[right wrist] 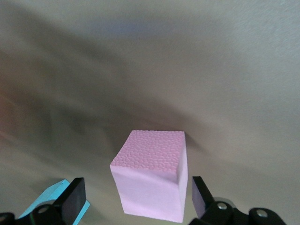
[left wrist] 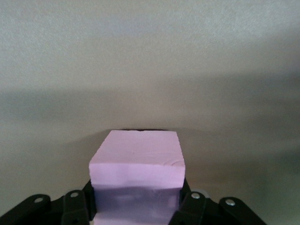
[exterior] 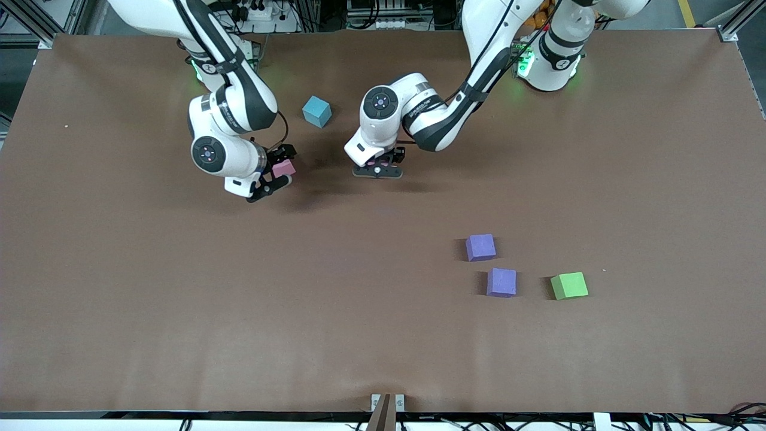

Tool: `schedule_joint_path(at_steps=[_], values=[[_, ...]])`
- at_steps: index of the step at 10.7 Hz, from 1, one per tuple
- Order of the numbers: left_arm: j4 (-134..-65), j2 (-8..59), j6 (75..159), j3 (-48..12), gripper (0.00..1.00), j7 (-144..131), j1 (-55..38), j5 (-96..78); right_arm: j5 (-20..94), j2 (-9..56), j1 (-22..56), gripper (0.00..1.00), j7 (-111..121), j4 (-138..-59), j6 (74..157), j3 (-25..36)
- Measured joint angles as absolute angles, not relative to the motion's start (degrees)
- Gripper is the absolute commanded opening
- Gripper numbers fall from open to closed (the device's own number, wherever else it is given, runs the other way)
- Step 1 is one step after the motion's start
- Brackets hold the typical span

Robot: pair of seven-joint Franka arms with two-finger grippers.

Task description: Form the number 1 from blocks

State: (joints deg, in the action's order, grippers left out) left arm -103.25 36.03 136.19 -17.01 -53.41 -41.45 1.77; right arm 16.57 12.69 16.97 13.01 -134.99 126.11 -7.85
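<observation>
A small pink matte foam cube [right wrist: 152,176] sits between the fingers of the right gripper [exterior: 274,177], whose black pads stand on either side of it; in the right wrist view a slight gap shows at each side, so they do not press it yet, and it rests on the brown table [exterior: 179,311]. A second pink foam cube [left wrist: 137,161] is clamped squarely between the pads of the left gripper [exterior: 379,165], low over the table's middle, its top face level and its edges square to the jaws. The two pink cubes lie side by side along the table's length, well apart, the right one toward the right arm's end. Two purple foam cubes [exterior: 480,247] [exterior: 501,282] rest on the table nearer the front camera, toward the left arm's end, close together. A green foam cube [exterior: 569,285] lies beside them, and a light blue foam cube [exterior: 316,111] sits between the arms.
</observation>
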Motion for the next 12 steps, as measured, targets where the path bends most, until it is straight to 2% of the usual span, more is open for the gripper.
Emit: schedule_joint_path(at_steps=[3, 4, 5, 10, 12], values=[[-103.14, 36.44, 136.25, -17.01, 0.0, -53.74, -42.07, 1.77, 16.59, 13.08, 17.11, 1.0, 13.01, -135.79, 126.13, -7.85], [-102.95, 36.45, 136.26, -17.01, 0.07, -53.75, -42.27, 1.77, 16.59, 13.11, 17.13, 1.0, 13.01, -135.79, 126.15, -7.85], [-102.73, 36.52, 136.26, -17.01, 0.99, -53.76, -42.52, 1.77, 16.59, 13.12, 17.2, 1.0, 13.01, -135.79, 126.21, -7.85], [-101.74, 36.93, 136.37, -16.82, 1.0, -56.2, -43.08, 1.77, 16.6, 14.83, 18.38, 1.0, 13.01, -135.9, 128.57, -7.85], [-100.38, 35.05, 135.46, -15.44, 1.0, -56.52, -42.63, 1.77, 16.6, 15.51, 18.4, 1.0, 13.01, -135.91, 128.91, -7.79]])
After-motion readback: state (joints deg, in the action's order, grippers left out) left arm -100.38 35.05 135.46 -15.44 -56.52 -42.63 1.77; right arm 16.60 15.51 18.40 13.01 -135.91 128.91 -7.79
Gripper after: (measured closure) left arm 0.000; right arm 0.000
